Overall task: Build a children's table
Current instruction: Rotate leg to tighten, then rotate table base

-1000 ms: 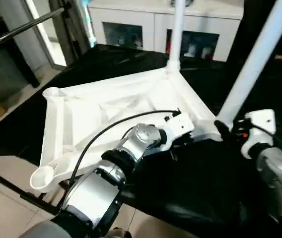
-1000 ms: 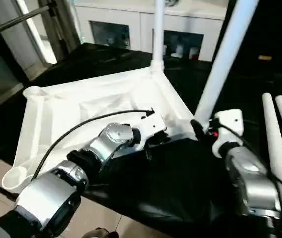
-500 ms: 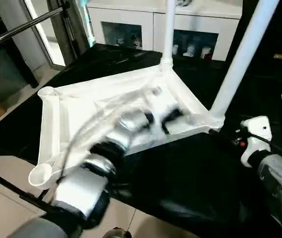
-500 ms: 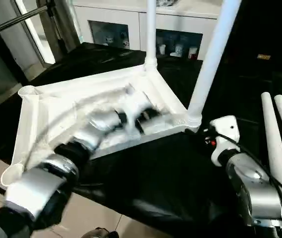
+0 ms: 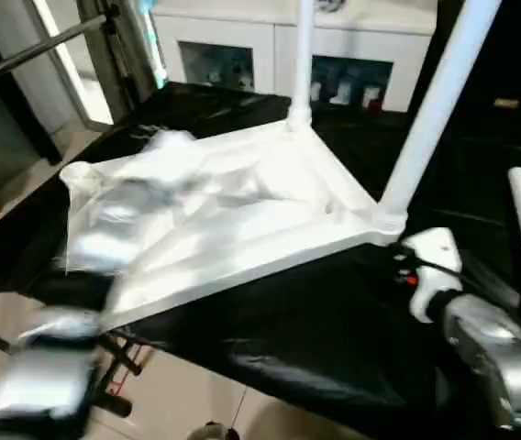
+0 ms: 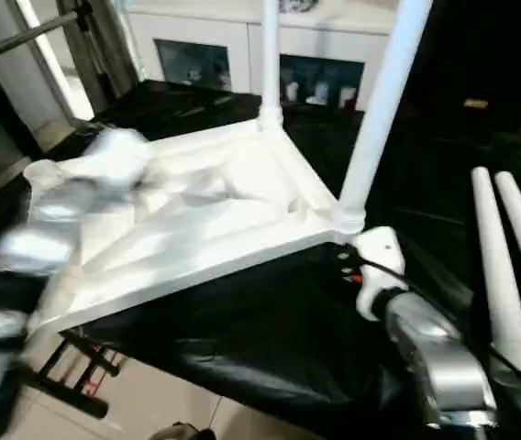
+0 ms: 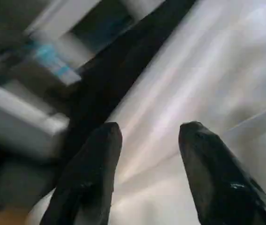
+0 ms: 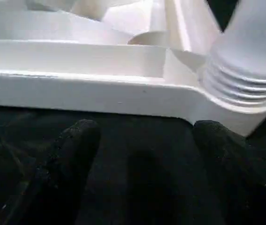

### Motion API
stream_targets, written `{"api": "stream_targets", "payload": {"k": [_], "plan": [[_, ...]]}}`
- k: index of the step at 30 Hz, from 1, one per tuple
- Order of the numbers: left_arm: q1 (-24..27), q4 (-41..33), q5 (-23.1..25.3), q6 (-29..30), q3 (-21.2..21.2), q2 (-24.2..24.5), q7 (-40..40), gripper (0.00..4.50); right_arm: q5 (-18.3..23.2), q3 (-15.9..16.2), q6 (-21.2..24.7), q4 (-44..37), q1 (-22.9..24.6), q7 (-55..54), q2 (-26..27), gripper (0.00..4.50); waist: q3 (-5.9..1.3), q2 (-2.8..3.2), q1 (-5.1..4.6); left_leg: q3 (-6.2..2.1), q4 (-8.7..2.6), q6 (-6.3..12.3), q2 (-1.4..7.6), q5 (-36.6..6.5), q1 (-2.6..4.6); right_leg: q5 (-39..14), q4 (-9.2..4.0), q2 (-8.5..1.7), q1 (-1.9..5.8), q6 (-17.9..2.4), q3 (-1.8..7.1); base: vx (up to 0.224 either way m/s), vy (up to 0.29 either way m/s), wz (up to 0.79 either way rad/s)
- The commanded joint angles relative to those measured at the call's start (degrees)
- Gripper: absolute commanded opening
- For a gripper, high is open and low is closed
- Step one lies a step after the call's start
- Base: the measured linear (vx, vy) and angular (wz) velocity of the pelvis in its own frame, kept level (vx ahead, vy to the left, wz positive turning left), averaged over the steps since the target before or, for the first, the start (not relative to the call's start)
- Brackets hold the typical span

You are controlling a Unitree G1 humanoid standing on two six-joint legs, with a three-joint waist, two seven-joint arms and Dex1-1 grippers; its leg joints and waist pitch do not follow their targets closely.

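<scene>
- On the black tabletop the table top lies underside up, so its corner sockets face upward for the legs.
- Two legs stand screwed into sockets: one far, one near. Two spare legs lie at the right.
- Left gripper hangs released over the ribbed underside, grasping nothing.
- Right gripper is spread and empty just before the top's edge, beside the near leg's threaded base.
- No containers visible.

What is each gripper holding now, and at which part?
Nothing is held. The left gripper is open over the table top, with nothing between its fingers. The right gripper is open too, just in front of the top's near edge.
</scene>
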Motion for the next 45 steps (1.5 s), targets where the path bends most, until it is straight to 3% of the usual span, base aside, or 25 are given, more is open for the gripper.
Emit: {"api": "stream_targets", "payload": {"k": [1, 2, 4, 6, 9, 14, 16, 17, 20, 23, 29, 32, 36, 39, 40, 41, 43, 45], "plan": [[1.56, -2.25, 2.05, 3.05, 0.47, 2.4, 1.73, 2.26, -1.01, 0.99, 1.0, 0.66, -1.54, -1.16, 0.75, 3.62, -3.89, -0.7, -0.02, -2.07, -4.28, 2.0, 3.75, -13.92, 1.96, -16.16, -3.69, -3.27, 2.03, -8.82, 3.14, 0.0, 0.0, 0.0], [1.58, -2.26, 2.06, 3.07, 0.47, 2.44, 1.75, 2.26, -1.01, 1.0, 1.01, 0.67, -1.55, -1.17, 0.75, 3.62, -3.89, -0.7, -0.02, -2.07, -4.28, 2.0, 3.75, -13.92, 1.96, -16.16, -3.69, -3.27, 2.03, -8.82, 3.14, 0.0, 0.0, 0.0], [4.78, -2.15, 4.7, 6.74, -0.84, 7.01, 0.78, 2.26, -1.53, 1.65, 1.89, 1.77, -3.11, -2.48, 1.74, 3.62, -3.8, -0.69, 0.01, -2.2, -4.58, 0.01, 3.76, -16.82, 2.28, -16.56, -3.67, -3.23, 1.71, -8.31, 3.41, 0.0, 0.0, 0.0], [6.38, -3.09, 5.46, 9.19, -2.12, 8.26, -1.25, 2.26, -1.72, 1.95, 2.27, 2.09, -3.69, -2.92, 2.11, 3.62, -3.83, -0.64, -0.26, -2.38, -4.84, -0.49, 3.67, -16.91, 1.86, -16.25, -3.45, -3.28, 2.08, -7.85, 3.42, 0.0, 0.0, 0.0], [7.76, -2.8, 5.11, 10.36, -3.4, 8.95, -4.01, 1.91, -2.14, 2.53, 2.85, 2.38, -4.41, -3.49, 2.81, 3.62, -3.86, -0.59, -0.14, -2.26, -4.86, -1.23, 3.62, -18.13, 2.21, -16.17, -3.57, -3.35, 1.63, -8.22, 3.67, 0.0, 0.0, 0.0], [7.87, -0.19, 2.72, 6.83, -4.77, 8.07, -7.7, 1.49, -3.14, 3.7, 3.18, 4.39, -5.89, -4.19, 3.81, 3.62, -3.86, -0.92, -0.18, -2.4, -5.02, -2.0, 3.5, -19.58, 1.99, -15.21, -3.51, -3.57, 1.87, -8.7, 3.65, 0.0, 0.0, 0.0], [7.76, 0.16, 2.45, 5.53, -5.46, 7.94, -8.58, 1.42, -3.34, 3.97, 3.24, 5.07, -6.32, -4.36, 3.99, 3.62, -3.79, -0.95, -0.23, -2.35, -5.01, -2.05, 3.5, -20.19, 2.03, -15.9, -3.65, -3.67, 1.87, -8.68, 3.73, 0.0, 0.0, 0.0], [7.65, 0.1, 2.43, 5.61, -5.74, 7.71, -8.72, 1.08, -3.43, 4.11, 3.25, 5.51, -6.63, -4.5, 4.12, 3.62, -3.81, -0.95, -0.14, -2.33, -4.96, -2.03, 3.48, -20.21, 2.13, -16.19, -3.69, -3.74, 1.8, -8.62, 3.76, 0.0, 0.0, 0.0], [7.03, -0.23, 1.68, 4.91, -5.87, 6.93, -8.54, 1.03, -3.7, 4.34, 3.21, 6.32, -7.29, -4.86, 4.5, 3.62, -3.92, -0.9, -0.18, -2.36, -4.95, -1.92, 3.53, -19.14, 1.95, -15.37, -3.48, -3.71, 1.94, -8.74, 3.79, 0.0, 0.0, 0.0], [6.27, -0.08, 1.59, 4.68, -5.83, 6.59, -8.2, 0.68, -3.81, 4.36, 3.4, 6.68, -7.74, -5.12, 4.7, 3.62, -4.0, -1.25, -0.23, -2.23, -4.75, -1.18, 3.42, -17.51, 1.78, -14.34, -3.38, -3.72, 2.16, -8.97, 3.76, 0.0, 0.0, 0.0], [5.34, 6.35, 2.64, 2.28, -8.78, 6.44, -9.92, 0.13, -4.45, 4.65, 3.05, 8.19, -8.65, -5.2, 5.09, 3.62, -3.93, -1.43, -0.2, -2.14, -4.6, -0.55, 3.28, -16.36, 1.78, -15.93, -3.43, -3.57, 1.99, -8.32, 3.79, 0.0, 0.0, 0.0], [5.21, 8.85, 3.72, 1.78, -10.65, 6.63, -11.14, 0.05, -4.63, 4.89, 2.78, 9.06, -9.41, -5.24, 5.38, 3.62, -3.97, -1.32, -0.3, -2.21, -4.77, -1.27, 3.48, -17.3, 1.98, -15.78, -3.47, -3.55, 1.87, -8.47, 3.87, 0.0, 0.0, 0.0], [4.37, 11.26, 3.34, 0.61, -12.38, 5.56, -14.42, 0.05, -4.79, 5.47, 2.11, 11.2, -11.17, -5.23, 6.14, 3.62, -3.73, -1.85, -0.48, -2.2, -4.88, -1.55, 3.42, -18.86, 1.97, -18.79, -3.75, -3.83, 1.88, -8.34, 4.0, 0.0, 0.0, 0.0], [3.4, 12.14, 1.54, 0.05, -12.4, 4.28, -16.75, 0.05, -5.08, 5.92, 1.54, 12.53, -11.84, -4.94, 6.54, 3.62, -3.68, -1.65, -0.23, -2.16, -4.86, -2.28, 3.48, -20.04, 2.41, -20.14, -3.92, -3.88, 1.49, -8.38, 4.11, 0.0, 0.0, 0.0], [3.19, 11.99, 0.93, -1.12, -12.84, 4.14, -18.52, 0.05, -5.08, 6.09, 1.39, 12.99, -12.05, -4.71, 6.62, 3.62, -3.63, -1.93, -0.27, -2.25, -4.94, -2.27, 3.47, -20.41, 2.32, -20.32, -3.91, -3.93, 1.65, -8.29, 4.1, 0.0, 0.0, 0.0], [2.88, 11.33, 0.07, -1.87, -13.27, 3.89, -20.94, 0.0, -5.04, 6.2, 1.15, 13.71, -12.38, -4.47, 6.7, 3.33, -3.66, -2.1, -0.28, -2.24, -4.98, -2.2, 3.5, -20.34, 2.28, -20.54, -3.97, -4.0, 1.73, -8.21, 4.11, 0.0, 0.0, 0.0], [2.69, 8.88, -2.59, -2.12, -13.34, 3.18, -26.41, 0.0, -5.07, 6.27, 0.7, 15.02, -13.01, -4.18, 6.77, 3.33, -3.66, -2.15, -0.12, -2.21, -4.96, -2.39, 3.64, -20.22, 2.45, -20.54, -3.97, -4.14, 1.54, -8.49, 4.23, 0.0, 0.0, 0.0], [2.8, 6.82, -4.36, -3.36, -13.65, 3.0, -30.13, 0.0, -5.13, 6.26, 0.45, 15.77, -13.42, -4.11, 6.73, 2.97, -3.66, -2.0, 0.05, -2.16, -5.05, -2.83, 3.77, -19.94, 2.5, -18.3, -3.68, -4.01, 1.47, -9.44, 4.34, 0.0, 0.0, 0.0]]}}
